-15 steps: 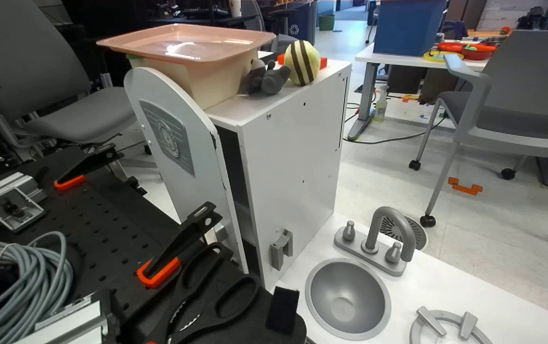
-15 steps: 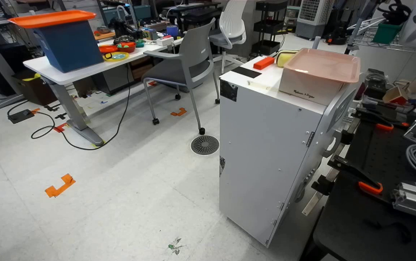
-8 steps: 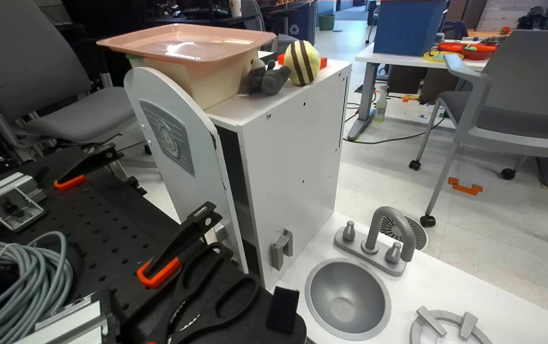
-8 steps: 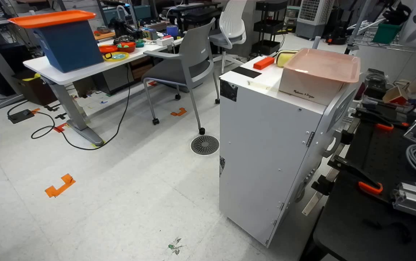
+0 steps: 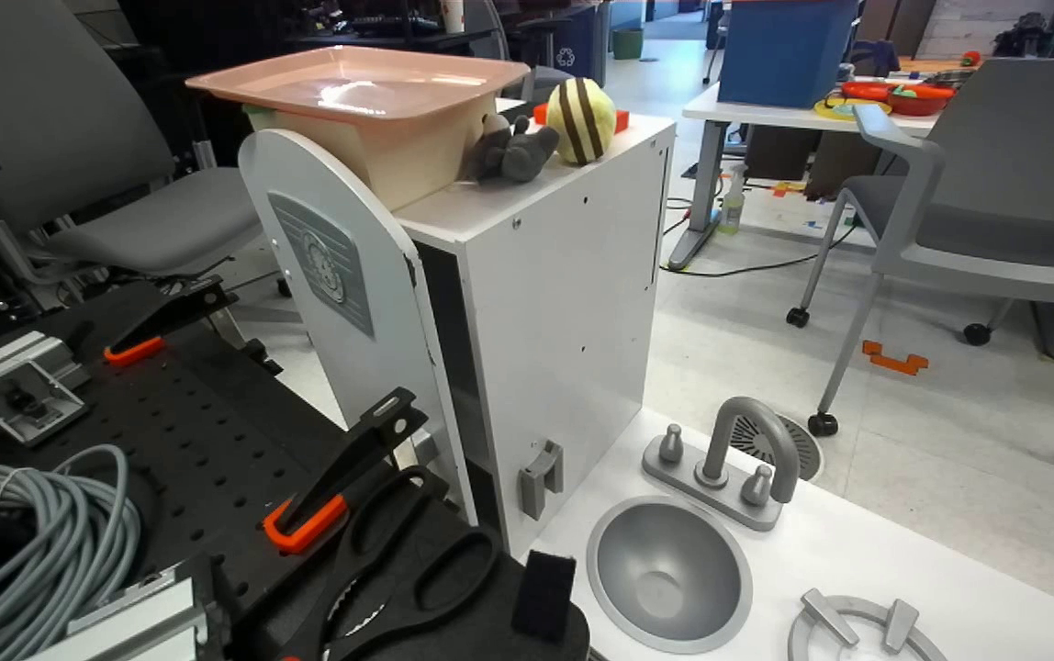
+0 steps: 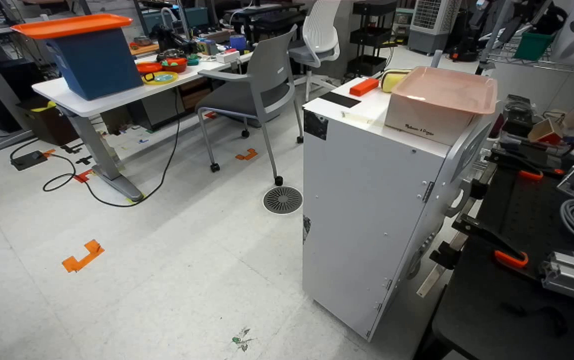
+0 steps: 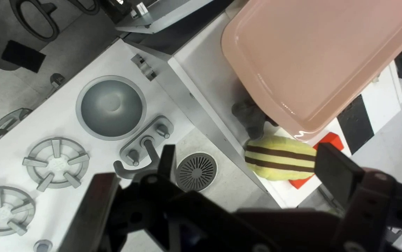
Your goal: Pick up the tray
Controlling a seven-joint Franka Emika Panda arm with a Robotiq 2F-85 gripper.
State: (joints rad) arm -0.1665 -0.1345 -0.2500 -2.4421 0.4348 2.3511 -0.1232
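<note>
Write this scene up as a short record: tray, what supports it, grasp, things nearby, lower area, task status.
Tray: pink tray, right way up
Support: cream bin on a white cabinet
Grasp: end effector open, holding nothing
Beside the bin: dark grey toy, yellow striped toy, red block
Lower area: white counter with sink bowl and faucet
Status: tray not yet picked up

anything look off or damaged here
The white cabinet door seems ajar, with a dark gap behind it and a chipped-looking edge. The salmon-pink tray overhangs the cream bin beneath like an oversized lid.
</note>
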